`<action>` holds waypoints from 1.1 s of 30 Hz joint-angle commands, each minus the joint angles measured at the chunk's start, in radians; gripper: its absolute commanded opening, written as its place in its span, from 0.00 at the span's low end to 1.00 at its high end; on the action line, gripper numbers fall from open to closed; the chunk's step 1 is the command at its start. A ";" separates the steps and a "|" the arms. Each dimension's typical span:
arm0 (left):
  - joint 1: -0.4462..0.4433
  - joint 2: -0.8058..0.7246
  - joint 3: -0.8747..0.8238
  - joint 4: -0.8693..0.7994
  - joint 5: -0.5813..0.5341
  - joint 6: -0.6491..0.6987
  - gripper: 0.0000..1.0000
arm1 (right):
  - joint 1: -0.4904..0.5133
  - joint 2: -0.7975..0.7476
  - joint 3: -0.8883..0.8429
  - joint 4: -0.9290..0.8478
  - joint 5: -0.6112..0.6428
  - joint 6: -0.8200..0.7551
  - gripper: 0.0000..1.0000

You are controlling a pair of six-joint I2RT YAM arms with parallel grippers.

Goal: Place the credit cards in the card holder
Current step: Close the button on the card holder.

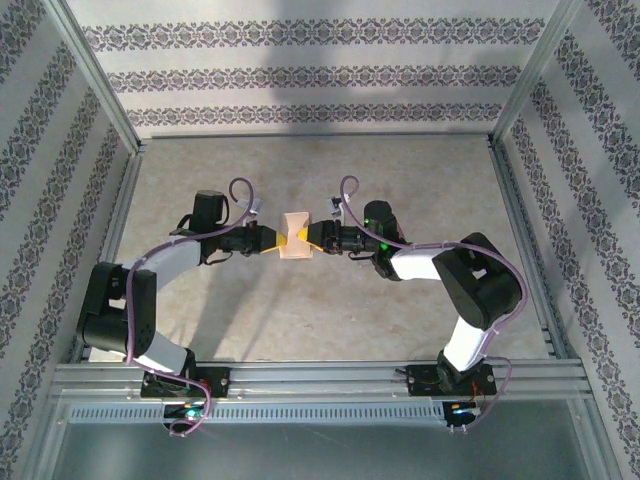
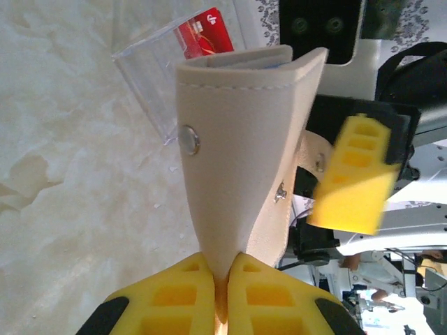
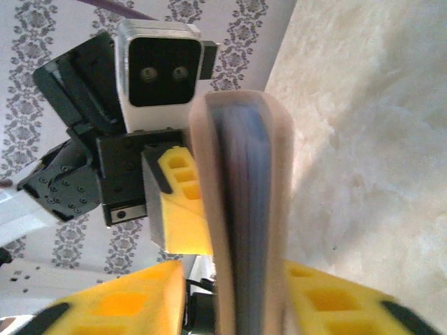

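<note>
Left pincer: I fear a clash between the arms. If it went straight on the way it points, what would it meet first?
The wallet, whose edge the left pincer pinches. Just beyond stands the right pincer, facing it, though depth there is unclear.

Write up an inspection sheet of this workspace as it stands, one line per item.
Surface: pale mottled table.
Job's things: tan card holder held between the two arms; one red credit card seen at the clear case, in or behind it.
Clutter: the clear case, beyond the card holder.
Tools: left tool shut on one edge of the card holder; right tool straddles the opposite edge, and whether it grips cannot be told.
Cables: purple cables loop above both wrists, apart from the card holder.
Surroundings: patterned walls on three sides; metal frame rail at the near edge.
</note>
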 commanded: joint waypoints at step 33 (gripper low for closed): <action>0.016 0.009 -0.064 0.399 0.111 -0.205 0.00 | -0.068 -0.079 -0.077 0.257 -0.084 0.156 0.56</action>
